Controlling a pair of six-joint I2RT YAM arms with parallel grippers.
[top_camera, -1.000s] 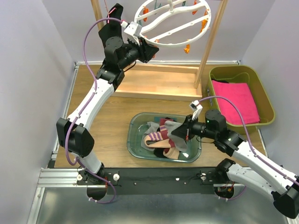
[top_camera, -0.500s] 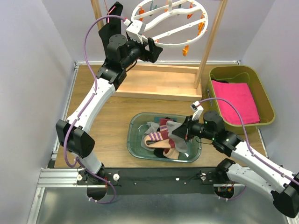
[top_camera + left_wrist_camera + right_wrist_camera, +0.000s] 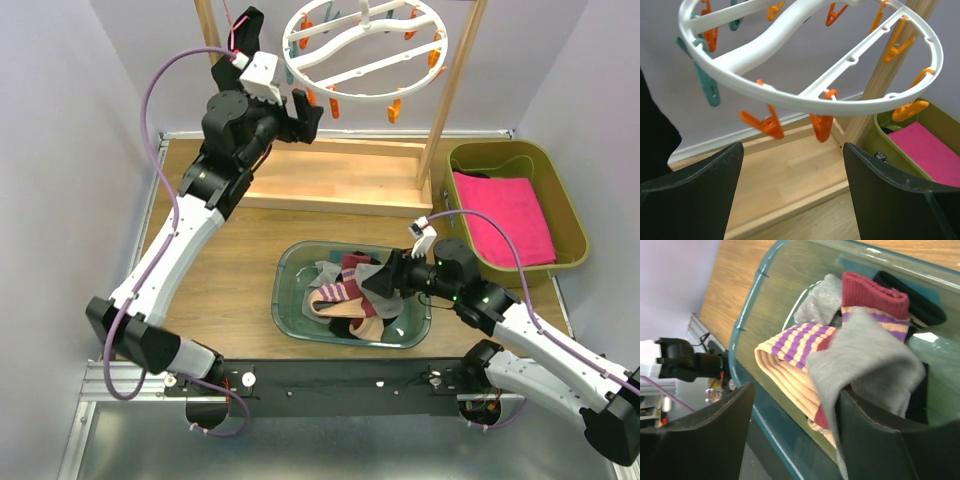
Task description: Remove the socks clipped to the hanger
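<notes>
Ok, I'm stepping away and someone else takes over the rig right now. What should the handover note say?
Left gripper: open, empty, raised just below the hanger.
Right gripper: open, low over the teal bin, with a grey sock lying between its fingers.
Socks: piled in the bin.
Done: no sock shows on any visible peg.
Left: check the part of the ring cut off from view; otherwise the job has barely started.

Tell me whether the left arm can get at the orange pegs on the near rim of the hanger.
Probably yes. The left gripper is open just under the hanger, and in its wrist view the orange pegs dangle right ahead with nothing between them and the fingers.
</notes>
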